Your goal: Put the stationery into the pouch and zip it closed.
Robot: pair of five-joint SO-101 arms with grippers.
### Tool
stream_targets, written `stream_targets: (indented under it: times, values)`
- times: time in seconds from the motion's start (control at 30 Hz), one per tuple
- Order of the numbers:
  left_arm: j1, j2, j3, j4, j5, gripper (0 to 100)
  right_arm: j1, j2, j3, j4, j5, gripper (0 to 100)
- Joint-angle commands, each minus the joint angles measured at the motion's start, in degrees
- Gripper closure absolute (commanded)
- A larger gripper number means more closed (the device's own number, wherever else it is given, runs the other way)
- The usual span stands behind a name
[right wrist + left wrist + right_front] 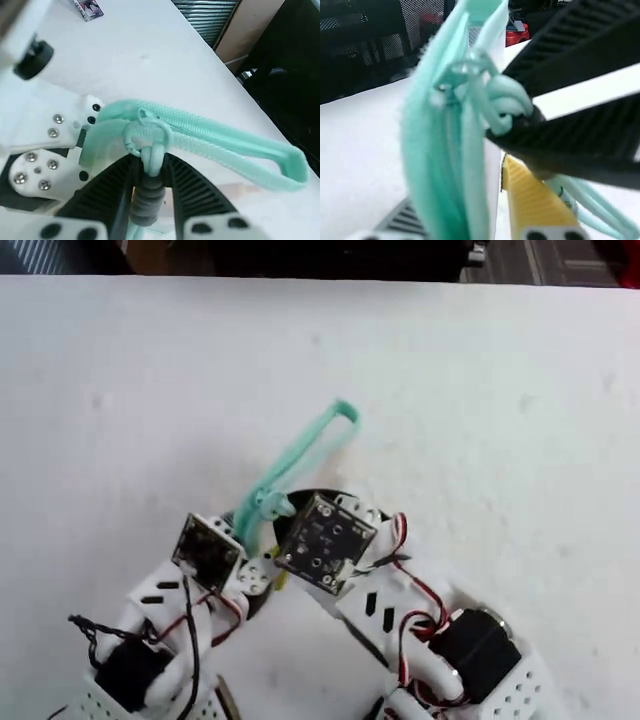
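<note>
1. The pouch (pixel 300 450) is standing on its long edge on the table (pixel 480 390), running from between the two arms toward the far right. That is keeping its zip uppermost, where a gripper can get at it.
2. The left gripper (pixel 465 220) is clamping the pouch's near end between its yellow and black jaws, probably anchoring the fabric against the pull.
3. The right gripper (pixel 150 175) is pinching the zip pull (pixel 150 152) at that same near end, its jaws nearly closed on the cord.
4. The zipping step appears to be getting under way. I cannot tell whether the stationery is lying inside.
</note>
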Motion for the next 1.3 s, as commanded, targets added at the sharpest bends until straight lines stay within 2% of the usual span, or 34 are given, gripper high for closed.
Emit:
stream_targets:
  times: [0.0, 0.13, 0.3, 0.37, 0.47, 0.53, 0.63, 0.83, 0.93, 1.07, 1.27]
  values:
    - [-2.8, -0.6, -5.7, 1.0, 0.3, 85, 0.7, -0.4, -5.7, 0.3, -0.3, 98.1]
    - [-3.5, -0.6, -6.3, 0.5, 4.6, 84, 0.7, -0.2, -7.3, 2.2, -0.3, 98.1]
    - [-3.1, -0.6, -6.3, 0.4, 5.4, 85, 0.7, -0.5, -7.6, 2.9, -0.3, 98.1]
    - [-3.1, -0.6, -6.3, 0.4, 5.4, 88, 0.8, -0.3, -7.6, 2.6, -0.3, 98.1]
    - [-2.8, -0.6, -6.3, 0.4, 5.0, 99, 0.9, -0.2, -7.6, 0.2, -0.2, 98.1]
    - [-1.4, -0.6, -6.2, 0.7, 5.0, 96, 0.9, -0.2, -7.6, -2.7, -0.2, 98.1]
    - [1.5, -0.6, -6.0, 1.0, 4.9, 98, 0.9, -0.1, -7.6, -5.8, -0.1, 98.1]
    - [1.9, -0.6, -5.9, 1.0, 4.9, 98, 1.1, -0.1, -7.6, -6.7, 8.3, 98.1]
    - [1.8, -0.6, -5.9, 1.0, 4.7, 98, 4.4, -0.1, -7.6, -6.6, 8.5, 98.1]
    - [1.8, -0.6, -5.9, 1.0, 0.6, 98, 10.7, -0.1, -7.5, -6.6, 8.6, 98.1]
    - [1.8, -0.6, -5.9, 1.1, 0.4, 98, 16.7, 2.2, -7.5, -6.6, 11.3, 98.1]
